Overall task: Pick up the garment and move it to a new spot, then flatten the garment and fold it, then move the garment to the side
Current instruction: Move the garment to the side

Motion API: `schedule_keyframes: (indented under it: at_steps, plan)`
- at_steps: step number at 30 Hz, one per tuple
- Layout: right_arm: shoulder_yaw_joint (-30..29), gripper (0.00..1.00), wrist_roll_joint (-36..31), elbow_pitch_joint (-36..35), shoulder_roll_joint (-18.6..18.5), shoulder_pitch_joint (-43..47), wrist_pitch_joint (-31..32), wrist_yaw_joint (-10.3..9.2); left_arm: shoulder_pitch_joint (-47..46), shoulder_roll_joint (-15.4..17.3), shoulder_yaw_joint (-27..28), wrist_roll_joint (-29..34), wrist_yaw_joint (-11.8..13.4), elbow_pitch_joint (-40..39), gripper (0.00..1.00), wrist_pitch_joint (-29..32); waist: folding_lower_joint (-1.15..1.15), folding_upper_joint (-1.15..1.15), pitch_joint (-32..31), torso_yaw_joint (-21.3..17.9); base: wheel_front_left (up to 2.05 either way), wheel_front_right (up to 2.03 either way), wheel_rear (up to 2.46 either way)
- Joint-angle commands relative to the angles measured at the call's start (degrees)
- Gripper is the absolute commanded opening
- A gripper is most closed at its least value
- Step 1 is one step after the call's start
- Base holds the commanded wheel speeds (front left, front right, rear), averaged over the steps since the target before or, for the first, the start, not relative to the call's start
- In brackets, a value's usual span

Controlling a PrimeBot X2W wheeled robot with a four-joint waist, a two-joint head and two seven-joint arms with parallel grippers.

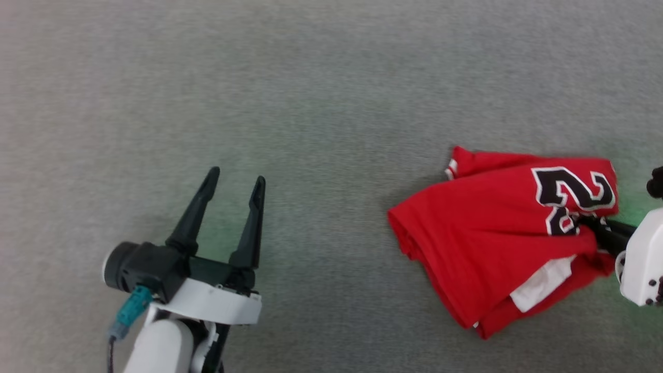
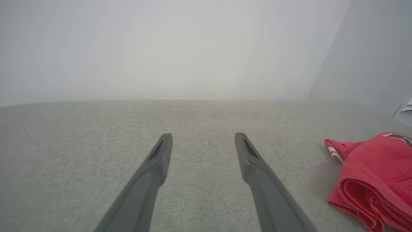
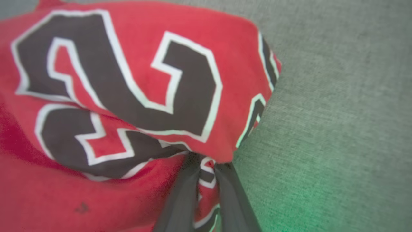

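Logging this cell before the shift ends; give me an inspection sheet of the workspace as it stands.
surface: grey woven fabric, flat
job's things: red shirt, bunched in folds, black numerals up, on the right
clutter: nothing seen
tools: left tool open, apart from the shirt; right tool shut on a shirt fold
cables: dark cable with teal plug at the left wrist
surroundings: pale wall behind the surface

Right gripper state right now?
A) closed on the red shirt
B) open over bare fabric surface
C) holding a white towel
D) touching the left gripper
A: in the right wrist view the right gripper has its fingers pinched on a fold of the garment; the left gripper stands open, well apart from it.
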Motion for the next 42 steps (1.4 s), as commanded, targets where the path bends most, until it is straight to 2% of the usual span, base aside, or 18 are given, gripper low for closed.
schedule_keyframes:
  at_steps: [1, 7, 10, 15, 19, 25, 30, 35, 41, 42]
  plan:
    - [0.1, 0.0, -0.2, 2.1, 0.6, -0.6, -2.0, -0.33, -1.1, 0.9, 0.1, 0.3, -0.1, -0.2, 1.0, 0.0, 0.0, 0.0, 1.4, -4.1, 0.0, 0.0, 0.0]
    - [-4.3, 0.0, 1.8, 4.8, 0.4, -3.9, -9.2, -0.19, -5.0, 4.1, -1.5, 0.1, -0.1, -0.7, 1.0, 0.0, 0.0, 0.0, 4.2, -10.6, 0.0, 0.0, 0.0]
    - [-7.2, 0.0, 2.9, 7.3, -0.3, -5.1, -12.2, -0.18, -8.8, 5.7, -4.0, 0.5, -0.1, -0.6, 1.0, 0.0, 0.0, 0.0, 5.8, -13.6, 0.0, 0.0, 0.0]
    - [-10.5, 0.0, 3.9, 15.2, -2.2, -9.6, -17.8, -0.17, -17.5, 9.0, -9.0, 0.7, -0.1, 0.3, 1.0, 0.0, 0.0, 0.0, 9.4, -18.1, 0.0, 0.0, 0.0]
    - [-11.6, 0.0, 4.6, 21.7, -1.9, -14.6, -21.9, -0.17, -25.4, 11.2, -12.6, 0.4, -0.1, 1.5, 1.0, 0.0, 0.0, 0.0, 12.1, -20.5, 0.0, 0.0, 0.0]
    - [-12.0, 0.0, 2.4, 31.2, -3.7, -23.1, -27.4, -0.18, -36.0, 12.5, -17.8, -0.3, -0.1, 3.2, 1.0, 0.0, 0.0, 0.0, 15.9, -21.8, 0.0, 0.0, 0.0]
    - [-9.6, 0.0, -0.4, 38.1, -5.3, -29.6, -32.0, -0.18, -40.8, 13.2, -21.2, -1.0, -0.1, 4.8, 1.0, 0.0, 0.0, 0.0, 18.0, -22.0, 0.0, 0.0, 0.0]
    - [-5.9, 0.0, -2.5, 45.3, -5.4, -34.5, -36.6, -0.18, -42.3, 13.8, -22.3, -1.7, -0.1, 6.0, 1.0, 0.0, 0.0, 0.0, 19.0, -21.5, 0.0, 0.0, 0.0]
    - [-1.9, 0.0, -3.5, 50.2, -4.0, -37.3, -41.5, -0.17, -40.9, 14.6, -21.9, -2.2, -0.1, 7.1, 1.0, 0.0, 0.0, 0.0, 18.4, -21.1, 0.0, 0.0, 0.0]
    - [-1.2, 0.07, -3.9, 51.0, -3.9, -37.6, -42.4, -0.17, -40.5, 14.6, -21.8, -2.2, -0.1, 7.1, 1.0, 0.0, 0.0, 0.0, 18.0, -21.0, 0.0, 0.0, 0.0]
